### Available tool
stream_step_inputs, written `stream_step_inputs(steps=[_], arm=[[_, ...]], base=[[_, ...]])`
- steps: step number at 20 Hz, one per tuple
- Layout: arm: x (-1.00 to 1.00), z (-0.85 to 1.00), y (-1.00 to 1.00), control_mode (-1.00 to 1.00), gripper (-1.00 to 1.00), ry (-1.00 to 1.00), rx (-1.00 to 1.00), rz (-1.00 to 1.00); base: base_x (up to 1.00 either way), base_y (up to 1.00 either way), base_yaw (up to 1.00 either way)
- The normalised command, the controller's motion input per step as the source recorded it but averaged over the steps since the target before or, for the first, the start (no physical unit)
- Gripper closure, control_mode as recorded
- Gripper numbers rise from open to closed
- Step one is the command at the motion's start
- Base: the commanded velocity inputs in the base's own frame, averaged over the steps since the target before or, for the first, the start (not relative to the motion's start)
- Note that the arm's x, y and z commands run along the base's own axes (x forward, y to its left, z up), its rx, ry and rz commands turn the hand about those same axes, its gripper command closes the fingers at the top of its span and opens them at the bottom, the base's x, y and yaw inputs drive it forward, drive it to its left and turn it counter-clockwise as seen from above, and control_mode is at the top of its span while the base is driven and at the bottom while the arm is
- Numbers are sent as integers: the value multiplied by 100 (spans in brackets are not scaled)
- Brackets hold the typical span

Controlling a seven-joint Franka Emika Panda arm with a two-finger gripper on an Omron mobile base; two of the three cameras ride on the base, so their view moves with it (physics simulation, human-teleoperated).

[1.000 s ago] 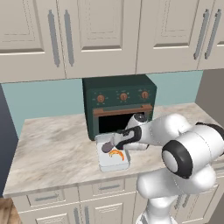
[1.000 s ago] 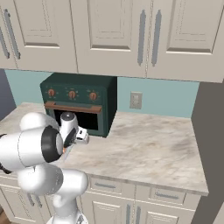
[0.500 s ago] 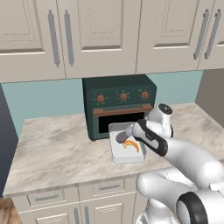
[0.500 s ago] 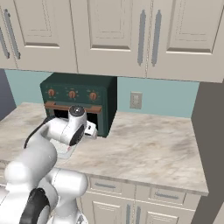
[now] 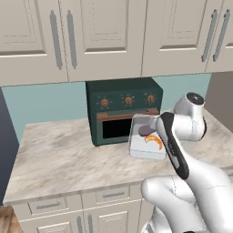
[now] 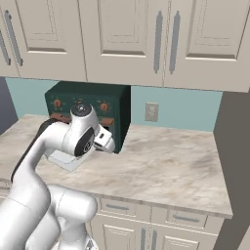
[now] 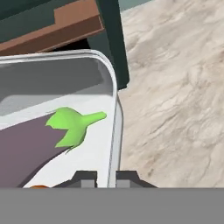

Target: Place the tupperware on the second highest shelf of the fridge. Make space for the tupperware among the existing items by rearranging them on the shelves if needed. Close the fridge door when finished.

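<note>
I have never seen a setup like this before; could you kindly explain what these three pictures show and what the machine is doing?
This is a rendered kitchen with a white robot arm on a base that can drive. Two pictures come from cameras on that base, behind the arm to its left and right; the third comes from a camera on the hand, looking along the gripper.

On the marble counter stands a dark green toaster oven, below beige wall cabinets. In front of the oven is the tupperware, a shallow pale tray holding a purple eggplant with a green stem, plus something orange. In the left base picture the tray looks tilted and raised above the counter.

The hand picture shows the two dark fingertips pinched shut on the tray's thin rim, one on each side, so the arm is holding it.
</note>
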Motion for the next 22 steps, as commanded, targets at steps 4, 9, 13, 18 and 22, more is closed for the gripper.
stream_step_inputs(steps=[4, 9, 13, 18, 22], arm=[[-91, 91, -6, -100, 100, -22, 17, -35], [-74, 52, 0, -100, 100, -26, 14, -29], [-25, 45, 1, -100, 100, -2, 0, -20], [0, 4, 2, -100, 100, 0, 0, -4], [-24, 0, -5, -100, 100, 0, 0, 0]], base=[[0, 0, 0], [0, 0, 0], [0, 0, 0], [0, 0, 0], [0, 0, 0]])
